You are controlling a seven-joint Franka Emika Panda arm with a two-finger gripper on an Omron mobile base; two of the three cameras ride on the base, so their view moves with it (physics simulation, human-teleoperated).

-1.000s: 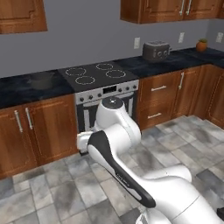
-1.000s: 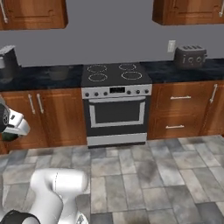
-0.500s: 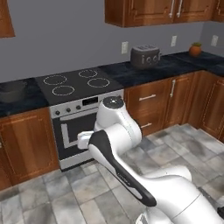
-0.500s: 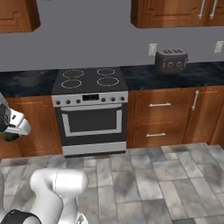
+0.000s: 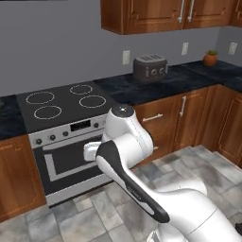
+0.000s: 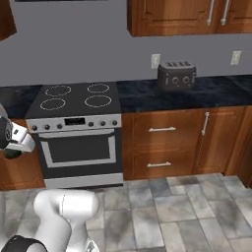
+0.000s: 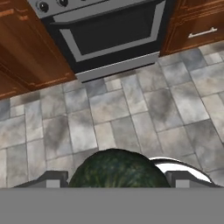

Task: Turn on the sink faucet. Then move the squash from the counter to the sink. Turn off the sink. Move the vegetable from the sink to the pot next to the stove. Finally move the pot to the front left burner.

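Observation:
The squash point(image 7: 117, 168), a dark green ball with yellowish flecks, sits between my two fingertips point(image 7: 49, 179) at the bottom of the hand view. My gripper point(image 7: 116, 180) is shut on it and hangs over the tiled floor in front of the oven door. In the right base view the gripper point(image 6: 10, 151) is at the far left edge, level with the oven, with the squash point(image 6: 9, 154) dark beneath the white hand. The stove point(image 5: 61, 105) point(image 6: 74, 98) stands in the black counter point(image 5: 160, 86) point(image 6: 206, 96). The sink and its faucet are out of view; the pot shows faintly on the counter left of the stove.
A grey toaster point(image 5: 150, 68) point(image 6: 176, 75) stands on the counter right of the stove, and a small potted plant point(image 5: 210, 58) further right. Brown drawers and doors point(image 6: 162, 147) line the front below. Grey floor tiles point(image 7: 131, 109) spread under the hand.
The whole picture has slid left in both base views, so the camera has moved right along the counter. The gripper keeps the squash in the same hold.

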